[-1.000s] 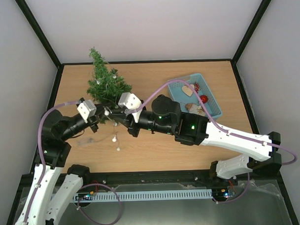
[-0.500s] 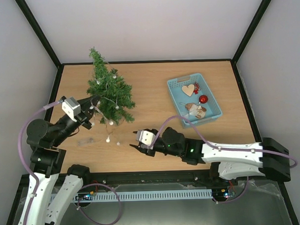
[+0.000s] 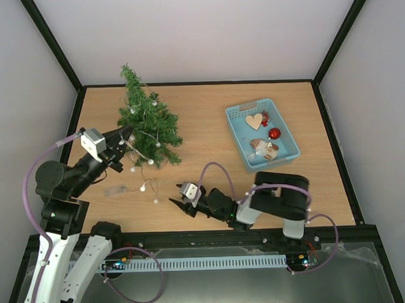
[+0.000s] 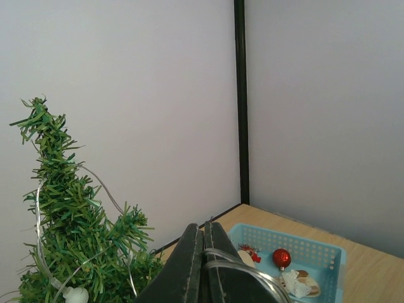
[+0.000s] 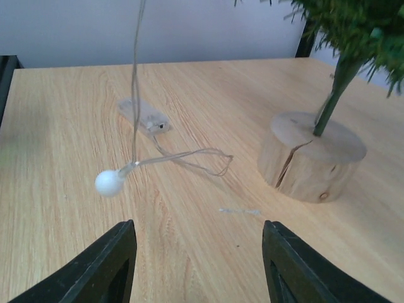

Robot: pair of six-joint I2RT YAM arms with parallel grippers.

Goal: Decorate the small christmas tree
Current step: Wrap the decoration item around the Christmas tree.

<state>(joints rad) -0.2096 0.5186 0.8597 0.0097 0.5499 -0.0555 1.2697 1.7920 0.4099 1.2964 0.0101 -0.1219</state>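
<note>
A: The left gripper, seen at the edge of the branches: what does it have?

B: Its jaws are pressed together on the thin wire of the string of lights. In the left wrist view the gripper is closed tight, with a loop of that wire coming out between the fingers.

A: And the small christmas tree?

B: It stands on the far left part of the worktop, just beyond the left gripper. Wire and white bulbs are looped through its green branches. Its trunk is set in a round log base.

A: The right gripper?

B: It sits low over the wood near the front edge, apart from the tree. Its jaws are spread, with nothing between them. Its wrist camera looks across the worktop to the log base. One white bulb dangles on the wire in front of it. Whether the bulb touches the wood cannot be told.

A: What lies behind that bulb?

B: A small clear battery box lies flat on the wood, left of the log base.

A: And on the right?

B: A light blue basket sits on the right half, well apart from the tree. It holds a wooden heart, a red bauble and other ornaments too small to tell.
</note>
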